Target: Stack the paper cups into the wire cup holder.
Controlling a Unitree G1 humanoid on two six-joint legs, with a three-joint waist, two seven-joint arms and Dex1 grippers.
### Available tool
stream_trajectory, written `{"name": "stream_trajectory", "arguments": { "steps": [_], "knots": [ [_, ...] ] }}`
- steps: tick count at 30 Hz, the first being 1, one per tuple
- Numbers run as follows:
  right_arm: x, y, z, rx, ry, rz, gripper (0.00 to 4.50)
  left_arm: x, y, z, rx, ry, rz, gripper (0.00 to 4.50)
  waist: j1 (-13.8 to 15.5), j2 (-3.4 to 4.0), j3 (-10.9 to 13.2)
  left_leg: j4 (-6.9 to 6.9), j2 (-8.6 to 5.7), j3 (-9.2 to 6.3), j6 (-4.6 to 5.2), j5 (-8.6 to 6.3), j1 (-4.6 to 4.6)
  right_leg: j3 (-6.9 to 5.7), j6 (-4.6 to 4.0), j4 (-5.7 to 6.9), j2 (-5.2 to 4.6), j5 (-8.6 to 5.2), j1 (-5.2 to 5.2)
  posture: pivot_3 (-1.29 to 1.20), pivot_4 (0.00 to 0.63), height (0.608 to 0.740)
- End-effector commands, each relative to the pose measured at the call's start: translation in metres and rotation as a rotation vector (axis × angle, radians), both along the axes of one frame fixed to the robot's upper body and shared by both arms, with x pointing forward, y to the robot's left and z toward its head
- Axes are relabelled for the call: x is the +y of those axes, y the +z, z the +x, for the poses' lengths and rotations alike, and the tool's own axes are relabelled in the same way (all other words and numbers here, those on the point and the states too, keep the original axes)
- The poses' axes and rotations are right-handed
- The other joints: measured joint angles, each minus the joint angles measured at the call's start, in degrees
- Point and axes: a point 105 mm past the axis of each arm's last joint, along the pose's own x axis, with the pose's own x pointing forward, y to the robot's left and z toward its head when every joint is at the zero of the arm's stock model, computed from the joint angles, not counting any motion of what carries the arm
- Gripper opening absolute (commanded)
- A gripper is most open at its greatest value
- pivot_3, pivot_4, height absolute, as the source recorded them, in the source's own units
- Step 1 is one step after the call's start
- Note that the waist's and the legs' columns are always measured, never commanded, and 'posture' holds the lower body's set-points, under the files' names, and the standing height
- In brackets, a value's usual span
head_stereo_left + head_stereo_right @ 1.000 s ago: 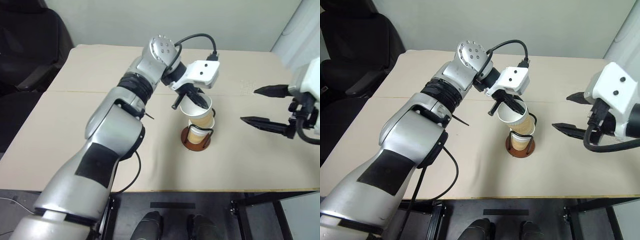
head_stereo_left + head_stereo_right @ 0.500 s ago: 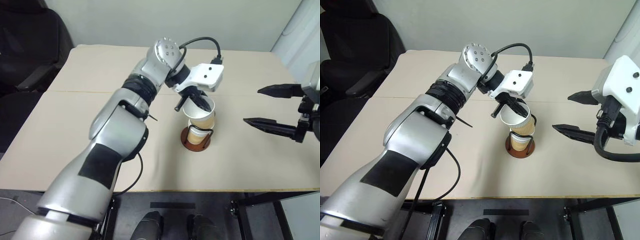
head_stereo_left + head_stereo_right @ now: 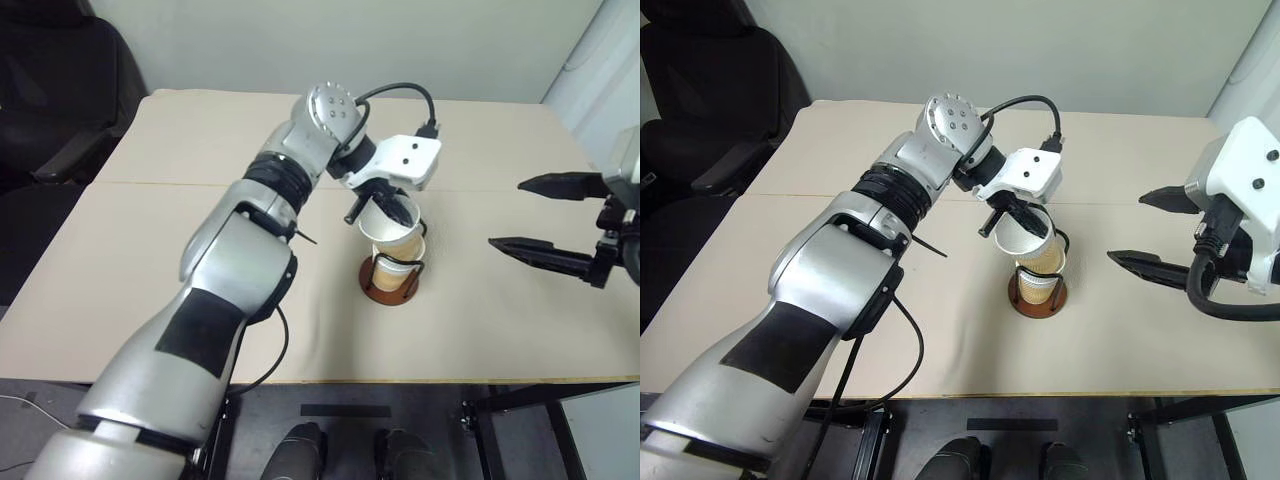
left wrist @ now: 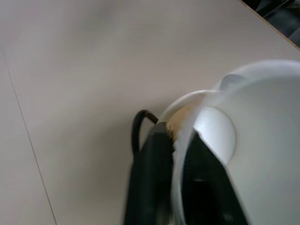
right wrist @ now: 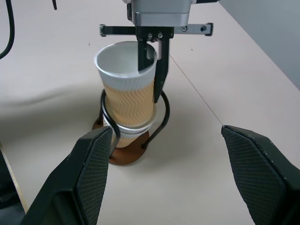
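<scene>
Straddling rim of top paper cup (image 5: 127, 89) in wire cup holder (image 5: 123, 151), centre frame: left fingers (image 5: 151, 51), grip unclear. Standing spread, empty, at right: right fingers (image 3: 545, 252).

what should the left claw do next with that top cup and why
Probably open a little wider and lift straight up. The top cup already sits partly nested in the cups inside the wire cup holder, and the left claw straddles its rim, one finger inside, one outside, so tugging sideways could tip the stack.

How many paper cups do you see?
2 for sure: the top cup with the left gripper at its rim, and a second cup under it in the holder. More may be nested inside, hidden.
</scene>
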Motion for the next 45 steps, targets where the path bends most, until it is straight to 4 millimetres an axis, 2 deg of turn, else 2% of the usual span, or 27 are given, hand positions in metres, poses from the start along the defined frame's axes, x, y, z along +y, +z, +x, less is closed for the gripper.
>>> {"name": "stream_trajectory", "arguments": {
  "steps": [1, 9, 14, 17, 23, 26, 27, 31, 36, 39, 42, 45],
  "knots": [
    [-0.002, 0.011, -0.002, -0.062, -0.013, -0.012, 3.78, -0.006, 0.011, -0.003, -0.017, -0.022, -0.041, 1.66, 0.0, 0.0, 0.0, 0.0, 0.0, 0.0, 0.0, 0.0, 0.0, 0.0, 0.0, 0.0, 0.0, 0.0, 0.0, 0.0, 0.15, 0.74],
    [-0.003, 0.009, -0.001, -0.054, -0.02, -0.018, 3.78, -0.006, 0.014, -0.004, -0.019, -0.025, -0.054, 4.42, 0.0, 0.0, 0.0, 0.01, 0.0, 0.03, 0.02, -0.01, 0.0, 0.02, 0.01, 0.02, 0.0, 0.0, -0.01, 0.0, 0.15, 0.74],
    [-0.004, 0.01, 0.003, -0.057, -0.021, -0.019, 3.78, 0.0, 0.033, 0.003, -0.007, 0.041, -0.183, 4.48, -0.02, 0.0, 0.0, 0.03, 0.0, 0.04, 0.02, -0.01, 0.0, 0.04, 0.01, 0.06, 0.0, -0.01, -0.04, 0.0, 0.15, 0.74],
    [-0.005, 0.008, 0.006, -0.058, -0.022, -0.011, 3.78, 0.012, 0.048, 0.011, 0.02, 0.12, -0.309, 4.48, -0.1, 0.0, 0.0, 0.03, 0.0, 0.06, 0.02, -0.01, 0.0, 0.06, 0.02, 0.12, 0.01, -0.01, -0.09, 0.0, 0.15, 0.74],
    [-0.009, -0.004, 0.02, -0.039, -0.043, 0.033, 3.78, 0.077, 0.077, 0.042, -0.008, 0.393, -0.571, 4.48, -0.77, 0.01, 0.0, 0.02, 0.01, 0.16, 0.02, -0.01, 0.03, 0.22, 0.05, 0.29, 0.05, -0.03, -0.21, 0.0, 0.15, 0.74],
    [-0.015, -0.011, 0.033, -0.031, -0.077, 0.067, 3.78, 0.117, 0.078, 0.057, -0.034, 0.563, -0.673, 4.48, -0.88, 0.02, -0.01, 0.03, -0.01, 0.2, 0.04, 0.0, 0.08, 0.33, 0.09, 0.37, 0.08, -0.06, -0.24, 0.0, 0.15, 0.74],
    [-0.017, -0.012, 0.036, -0.031, -0.088, 0.075, 3.78, 0.124, 0.077, 0.06, -0.039, 0.597, -0.693, 4.48, -0.88, 0.02, -0.01, 0.06, -0.02, 0.2, 0.05, 0.0, 0.09, 0.36, 0.09, 0.39, 0.08, -0.06, -0.23, 0.0, 0.15, 0.74],
    [-0.035, -0.019, 0.057, -0.029, -0.169, 0.155, 3.78, 0.179, 0.065, 0.076, -0.069, 0.83, -0.828, 4.48, -0.85, -0.01, -0.04, 0.29, -0.05, 0.18, 0.08, 0.01, 0.09, 0.39, 0.11, 0.56, 0.08, -0.07, -0.24, 0.0, 0.15, 0.74],
    [-0.077, -0.029, 0.089, -0.076, -0.359, 0.248, 3.78, 0.246, 0.054, 0.089, -0.124, 1.164, -1.056, 4.48, -1.03, -0.04, -0.06, 0.46, -0.07, 0.26, 0.09, 0.01, 0.11, 0.51, 0.1, 0.7, 0.18, -0.08, -0.27, 0.0, 0.15, 0.74],
    [-0.092, -0.044, 0.101, -0.084, -0.443, 0.288, 3.78, 0.286, 0.04, 0.089, -0.146, 1.349, -1.154, 4.48, -1.22, -0.03, -0.06, 0.47, -0.07, 0.29, 0.09, 0.02, 0.13, 0.53, 0.09, 0.76, 0.22, -0.08, -0.28, 0.0, 0.15, 0.74],
    [-0.108, -0.061, 0.109, -0.083, -0.537, 0.32, 3.78, 0.317, 0.021, 0.084, -0.195, 1.477, -1.157, 4.48, -1.37, 0.02, -0.07, 0.44, -0.08, 0.35, 0.09, 0.02, 0.19, 0.55, 0.07, 0.77, 0.3, -0.08, -0.27, 0.0, 0.15, 0.74],
    [-0.142, -0.077, 0.116, -0.112, -0.706, 0.354, 3.78, 0.345, 0.007, 0.077, -0.235, 1.59, -1.186, 4.48, -1.32, 0.01, -0.07, 0.43, -0.08, 0.35, 0.09, 0.02, 0.25, 0.58, 0.05, 0.78, 0.25, -0.08, -0.26, 0.0, 0.15, 0.74]
  ]
}}
